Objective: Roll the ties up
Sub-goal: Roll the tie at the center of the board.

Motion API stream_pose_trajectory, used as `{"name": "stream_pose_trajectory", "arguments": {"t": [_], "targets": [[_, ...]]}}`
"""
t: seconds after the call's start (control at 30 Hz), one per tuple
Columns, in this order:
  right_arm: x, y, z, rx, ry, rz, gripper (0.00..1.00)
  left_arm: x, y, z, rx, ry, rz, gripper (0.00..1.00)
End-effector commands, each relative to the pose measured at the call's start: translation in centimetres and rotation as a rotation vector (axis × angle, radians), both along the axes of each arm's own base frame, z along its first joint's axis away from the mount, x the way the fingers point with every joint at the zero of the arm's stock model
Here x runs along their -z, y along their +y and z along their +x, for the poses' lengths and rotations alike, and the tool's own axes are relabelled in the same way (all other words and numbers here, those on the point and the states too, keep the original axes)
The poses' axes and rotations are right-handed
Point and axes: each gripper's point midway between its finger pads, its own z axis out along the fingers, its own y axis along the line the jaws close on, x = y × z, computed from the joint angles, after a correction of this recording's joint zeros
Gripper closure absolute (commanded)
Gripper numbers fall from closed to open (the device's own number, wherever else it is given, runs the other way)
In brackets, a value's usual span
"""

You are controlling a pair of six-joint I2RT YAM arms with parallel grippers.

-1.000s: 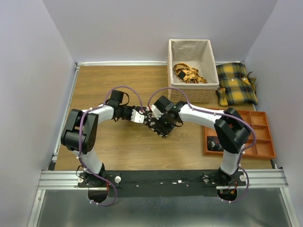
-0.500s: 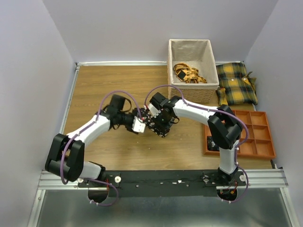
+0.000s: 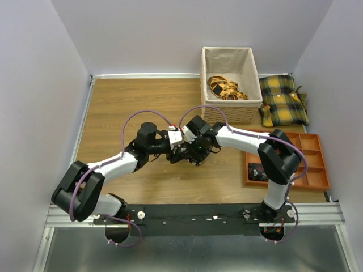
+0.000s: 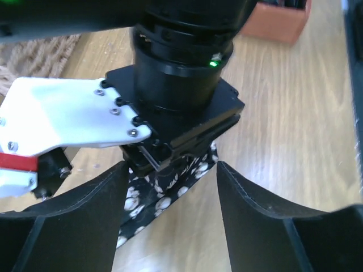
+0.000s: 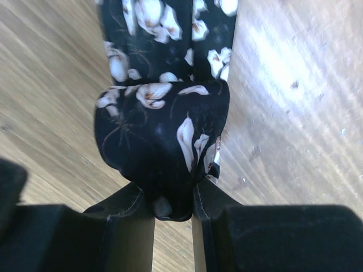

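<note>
**Soft floral necktie pinched at its folded end, mid-table**

Floral necktie (image 5: 161, 130) lies on the wooden table (image 3: 113, 107) near its centre, under both wrists; wicker basket (image 3: 227, 56) at about 1 o'clock from it, orange tray (image 3: 309, 141) at about 3 o'clock.

Right gripper (image 5: 173, 207) clamped on the tie's rounded, doubled-over end; in the right wrist view the loose strip runs off toward 12 o'clock, flat on the wood.

Left gripper (image 4: 170, 178) reaches in from 9 o'clock; its fingers (image 4: 68, 226) stand wide apart and hold nothing; the tie shows between them, just below the right wrist.

Handling, as judged: light, limp fabric with no stiffness of its own; smooth cloth likely to slip and let a coil spring loose; not fragile.

Best hold looks to be across the full width at the folded end, all layers pinched together; a grip on one edge would probably skew the roll; the strip wants keeping flat and taut while wound.
</note>
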Motion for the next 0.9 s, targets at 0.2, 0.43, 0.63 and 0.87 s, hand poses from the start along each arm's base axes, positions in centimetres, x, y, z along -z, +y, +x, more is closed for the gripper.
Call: {"name": "stream_pose_trajectory", "arguments": {"t": [0.2,0.43,0.63,0.87], "targets": [[1.1,-1.2,-1.8,-0.023,0.063,-0.003,0.93,3.5,-2.1,1.2,-0.105,0.170,-0.064,0.21],[0.9,-1.0,-1.8,-0.043,0.059,0.013,0.93,4.6,-2.5,1.6,0.002,-0.010,-0.030,0.17],[0.9,-1.1,-1.9,-0.052,0.050,0.013,0.93,5.5,-3.5,1.2,0.148,-0.122,-0.022,0.17],[-0.2,-1.6,-2.0,-0.093,-0.064,0.073,0.93,5.3,-3.7,-0.2,0.239,-0.089,-0.077,0.17]]}}
